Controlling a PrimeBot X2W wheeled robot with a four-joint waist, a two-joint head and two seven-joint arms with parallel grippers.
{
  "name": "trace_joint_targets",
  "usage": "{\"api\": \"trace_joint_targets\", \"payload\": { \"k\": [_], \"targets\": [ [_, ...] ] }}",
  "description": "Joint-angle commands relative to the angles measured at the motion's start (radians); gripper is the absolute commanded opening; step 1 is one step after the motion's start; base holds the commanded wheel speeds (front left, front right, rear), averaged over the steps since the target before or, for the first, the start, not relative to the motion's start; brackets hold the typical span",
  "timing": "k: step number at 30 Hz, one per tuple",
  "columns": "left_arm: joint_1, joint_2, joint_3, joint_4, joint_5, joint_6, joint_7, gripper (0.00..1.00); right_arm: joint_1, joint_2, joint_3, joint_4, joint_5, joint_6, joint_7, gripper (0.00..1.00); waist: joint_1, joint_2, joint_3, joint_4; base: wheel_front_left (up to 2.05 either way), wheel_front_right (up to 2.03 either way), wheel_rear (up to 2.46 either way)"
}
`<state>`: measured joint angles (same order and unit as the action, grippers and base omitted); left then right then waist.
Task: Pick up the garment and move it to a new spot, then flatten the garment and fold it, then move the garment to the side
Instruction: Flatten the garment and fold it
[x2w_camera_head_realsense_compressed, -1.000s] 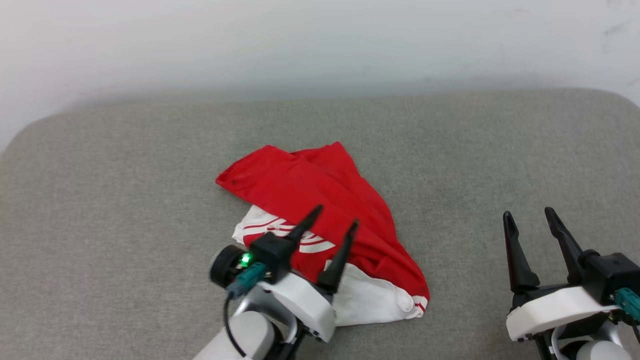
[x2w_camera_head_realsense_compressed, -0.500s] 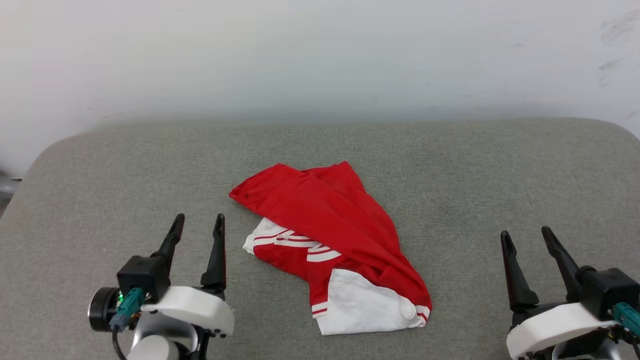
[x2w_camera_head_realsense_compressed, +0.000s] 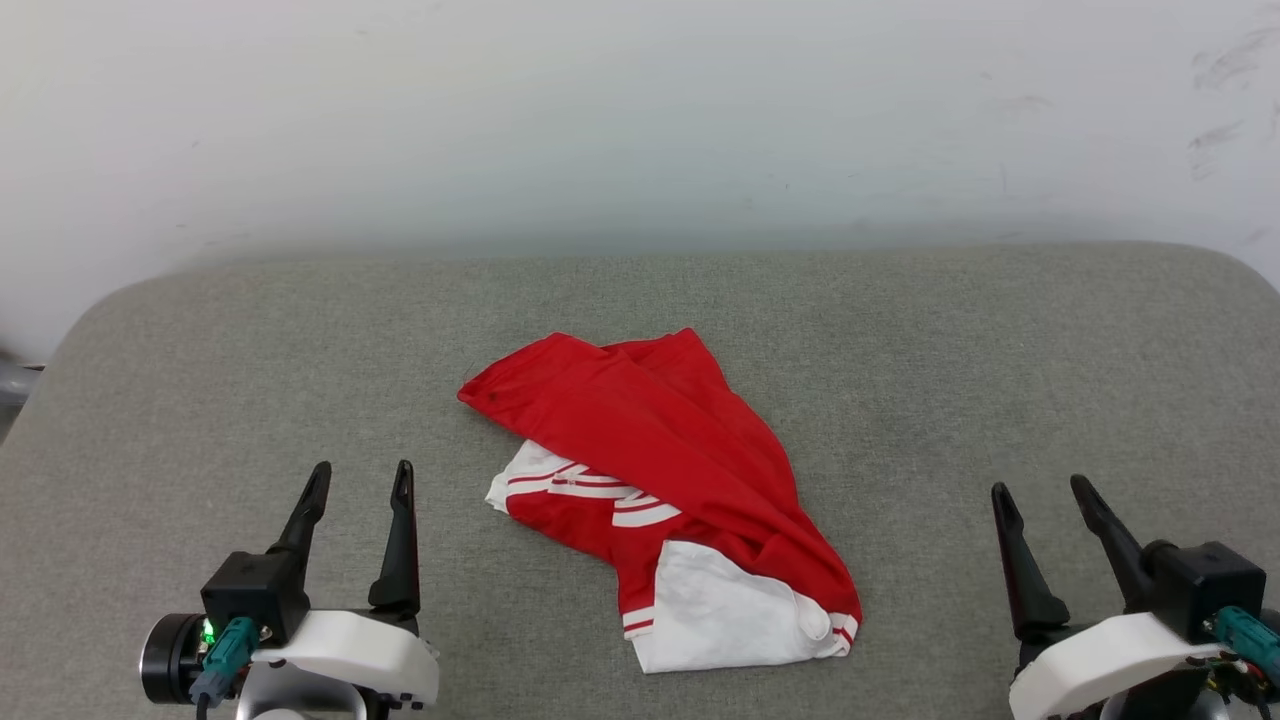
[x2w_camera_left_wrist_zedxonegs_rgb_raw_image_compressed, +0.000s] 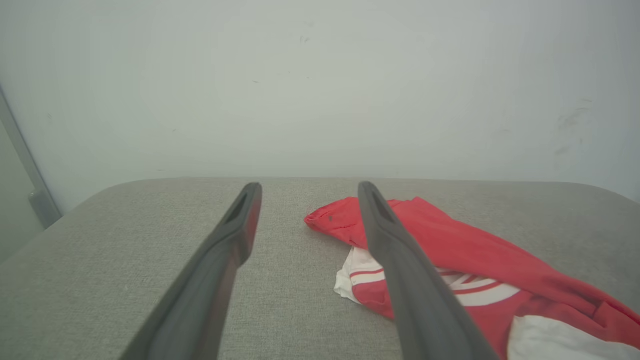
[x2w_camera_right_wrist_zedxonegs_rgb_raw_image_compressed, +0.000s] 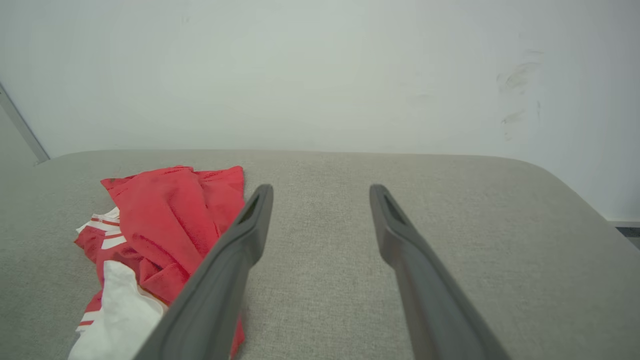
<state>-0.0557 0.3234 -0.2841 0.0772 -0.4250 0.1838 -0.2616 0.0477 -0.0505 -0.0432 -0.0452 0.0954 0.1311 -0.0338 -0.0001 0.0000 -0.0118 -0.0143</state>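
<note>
- Red jersey garment with white sleeves and striped trim: lies crumpled and doubled over at the middle of the grey fabric-covered tabletop.
- My left tool is over the tabletop's near-left part, my right tool over its near-right. Both are spread wide and hold nothing.
- Step in hand, as I judge it: the flattening.
- To do it well: close on a raised red fold rather than flat cloth, then pull until every layer lies spread out on the tabletop.
</note>
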Motion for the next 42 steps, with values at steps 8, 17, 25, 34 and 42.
{"api": "trace_joint_targets", "payload": {
  "k": [8, 17, 25, 34, 42],
  "targets": [
    [-0.006, -0.014, -0.004, 0.01, 0.009, -0.02, -0.004, 1.0, 0.023, 0.0, 0.053, 0.069, 0.018, -0.001, 0.249, 1.0, 0.0001, 0.0, 0.009, 0.032, 0.0, 0.0, 0.0],
    [-0.03, -0.047, 0.002, -0.004, 0.033, -0.043, -0.004, 1.0, -0.054, -0.064, 0.27, 0.049, 0.065, -0.001, 0.495, 1.0, 0.0001, 0.0, 0.058, 0.099, 0.0, 0.0, 0.0],
    [-0.052, -0.075, 0.031, -0.007, 0.052, -0.066, -0.004, 1.0, -0.159, -0.158, 0.423, 0.127, 0.127, -0.001, 0.579, 1.0, 0.0001, 0.0, 0.103, 0.15, 0.0, 0.0, 0.0],
    [-0.053, -0.102, 0.06, 0.011, 0.076, -0.094, -0.004, 1.0, -0.229, -0.185, 0.506, 0.161, 0.218, -0.001, 0.559, 0.0, 0.0001, 0.0, 0.118, 0.16, 0.0, 0.0, 0.0],
    [-0.031, -0.115, 0.081, 0.025, 0.089, -0.109, -0.004, 1.0, -0.295, -0.161, 0.438, 0.091, 0.2, -0.001, 0.441, 0.0, 0.0001, 0.0, 0.085, 0.12, 0.0, 0.0, 0.0]
  ]
}}
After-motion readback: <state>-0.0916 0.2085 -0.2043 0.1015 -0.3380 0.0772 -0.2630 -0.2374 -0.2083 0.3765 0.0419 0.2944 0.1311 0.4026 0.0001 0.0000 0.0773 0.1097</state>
